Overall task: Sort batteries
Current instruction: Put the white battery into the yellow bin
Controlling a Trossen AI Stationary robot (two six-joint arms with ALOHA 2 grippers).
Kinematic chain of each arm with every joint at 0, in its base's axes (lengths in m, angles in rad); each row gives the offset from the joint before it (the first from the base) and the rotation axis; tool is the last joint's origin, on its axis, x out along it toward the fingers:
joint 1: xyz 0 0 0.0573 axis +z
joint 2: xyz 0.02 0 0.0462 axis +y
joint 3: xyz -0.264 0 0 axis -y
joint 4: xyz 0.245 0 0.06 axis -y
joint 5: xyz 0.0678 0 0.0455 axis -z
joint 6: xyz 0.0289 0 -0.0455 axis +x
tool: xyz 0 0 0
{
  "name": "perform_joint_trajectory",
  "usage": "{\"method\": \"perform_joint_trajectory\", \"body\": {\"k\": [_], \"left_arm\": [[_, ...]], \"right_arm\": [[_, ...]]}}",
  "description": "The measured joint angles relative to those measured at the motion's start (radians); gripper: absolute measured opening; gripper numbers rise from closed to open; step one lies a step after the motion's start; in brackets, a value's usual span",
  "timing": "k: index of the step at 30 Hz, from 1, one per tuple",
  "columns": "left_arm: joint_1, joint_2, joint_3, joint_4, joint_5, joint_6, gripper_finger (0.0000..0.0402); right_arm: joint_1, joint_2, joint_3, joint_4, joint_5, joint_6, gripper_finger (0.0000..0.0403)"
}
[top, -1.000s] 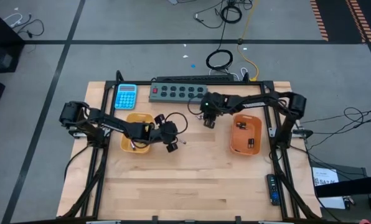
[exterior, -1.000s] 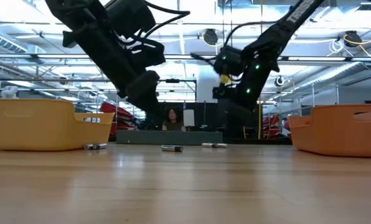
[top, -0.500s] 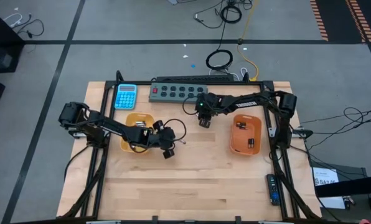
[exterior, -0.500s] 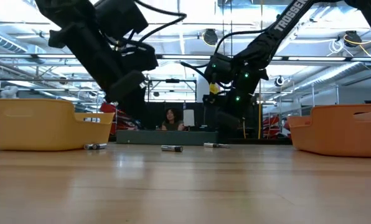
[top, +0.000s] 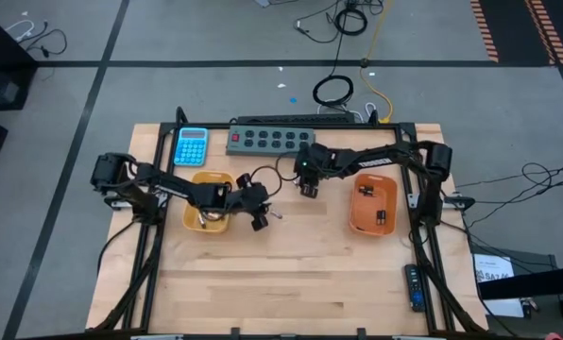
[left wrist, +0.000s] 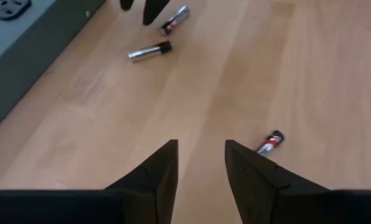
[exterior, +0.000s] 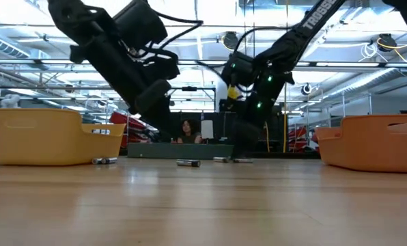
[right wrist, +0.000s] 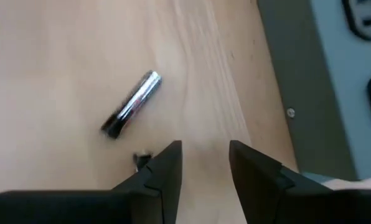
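Two grippers, both empty, jaws spread above loose batteries on the bench.
Right gripper point(right wrist: 204, 163) should shift forward and to its left, then drop — centring the silvery battery point(right wrist: 131, 104) between its fingers — before pinching; left gripper point(left wrist: 201, 163) hovers nearby.

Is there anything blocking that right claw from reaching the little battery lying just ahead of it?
Nothing visible does. The right gripper is open and empty, and only bare wooden table lies between it and the silvery battery.

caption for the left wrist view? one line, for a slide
Left gripper, jaws open and empty, above the wooden table with three loose batteries ahead and a grey power strip at the edge.
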Motion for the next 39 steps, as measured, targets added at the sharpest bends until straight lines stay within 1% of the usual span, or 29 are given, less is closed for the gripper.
{"method": "perform_joint_trajectory", "body": {"k": [3, 7, 10, 13, 17, 21, 25, 29, 31, 32, 37, 39], "left_arm": [[0.033, 0.0, 0.0, 0.01, 0.036, 0.042, 0.0141], [0.067, 0.0, 0.0, 0.039, 0.071, 0.116, 0.0141], [0.088, 0.0, 0.0, 0.051, 0.084, 0.117, 0.0141], [0.095, 0.0, 0.0, 0.049, 0.085, 0.129, 0.0141], [0.094, 0.0, 0.0, 0.043, 0.116, 0.151, 0.0141], [0.087, 0.024, 0.0, 0.046, 0.147, 0.179, 0.0141], [0.077, 0.063, 0.0, 0.067, 0.193, 0.251, 0.0141], [0.071, 0.071, 0.0, 0.074, 0.196, 0.292, 0.0141], [0.071, 0.069, 0.0, 0.073, 0.195, 0.265, 0.0141], [0.071, 0.066, 0.0, 0.072, 0.194, 0.244, 0.0141], [0.071, 0.063, 0.001, 0.074, 0.19, 0.192, 0.0141], [0.071, 0.063, 0.001, 0.086, 0.166, 0.189, 0.0141]], "right_arm": [[0.015, -0.031, 0.001, -0.023, -0.043, -0.02, 0.0126], [0.06, -0.036, -0.011, -0.077, -0.099, -0.023, 0.0139], [0.097, -0.036, -0.045, -0.066, -0.099, -0.011, 0.0153], [0.107, -0.039, -0.072, -0.027, -0.094, 0.013, 0.0164], [0.097, -0.041, -0.089, -0.016, -0.099, 0.028, 0.0162], [0.096, -0.042, -0.104, -0.016, -0.109, 0.035, 0.0141], [0.094, -0.042, -0.107, -0.029, -0.161, 0.03, 0.0109], [0.095, -0.041, -0.107, -0.04, -0.175, 0.025, 0.0057], [0.095, -0.041, -0.107, -0.042, -0.175, 0.016, 0.0024], [0.095, -0.041, -0.107, -0.042, -0.176, 0.009, 0.0015], [0.095, -0.04, -0.108, -0.036, -0.174, -0.007, 0.001], [0.098, -0.043, -0.109, -0.015, -0.173, -0.012, 0.0006]]}}
